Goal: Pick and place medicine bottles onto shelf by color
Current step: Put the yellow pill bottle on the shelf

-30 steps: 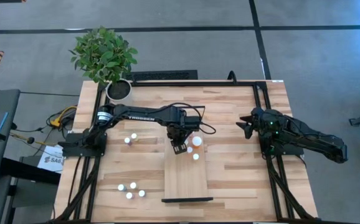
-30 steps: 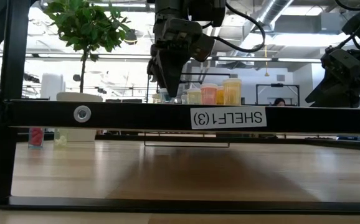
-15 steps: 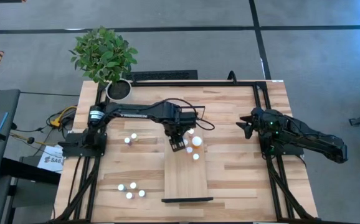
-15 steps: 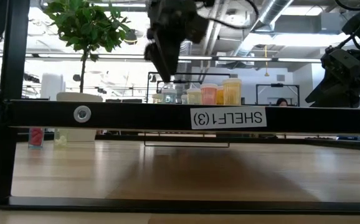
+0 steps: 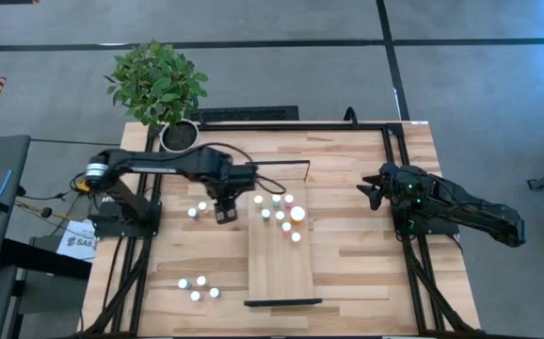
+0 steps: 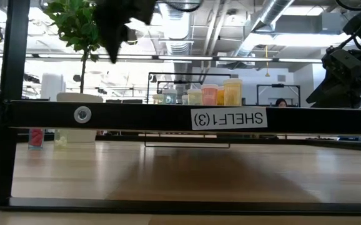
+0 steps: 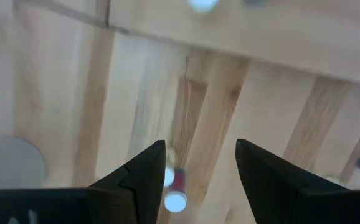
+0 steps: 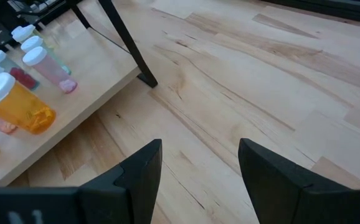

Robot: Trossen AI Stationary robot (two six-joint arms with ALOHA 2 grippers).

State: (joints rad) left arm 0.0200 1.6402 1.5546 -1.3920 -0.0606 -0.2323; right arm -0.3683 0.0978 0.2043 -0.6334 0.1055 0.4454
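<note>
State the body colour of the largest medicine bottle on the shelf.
Orange, with a white cap: the largest medicine bottle on the shelf, clearest in the right wrist view.

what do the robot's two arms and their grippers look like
Both arms are dark, nearly black, jointed links. The left arm has a silvery ring near its base and a thin black cable looping by its wrist. Its left gripper has two black wedge-shaped fingers. The right gripper looks alike, and the right arm is all black.

Overhead, table-level, two wrist cameras
</note>
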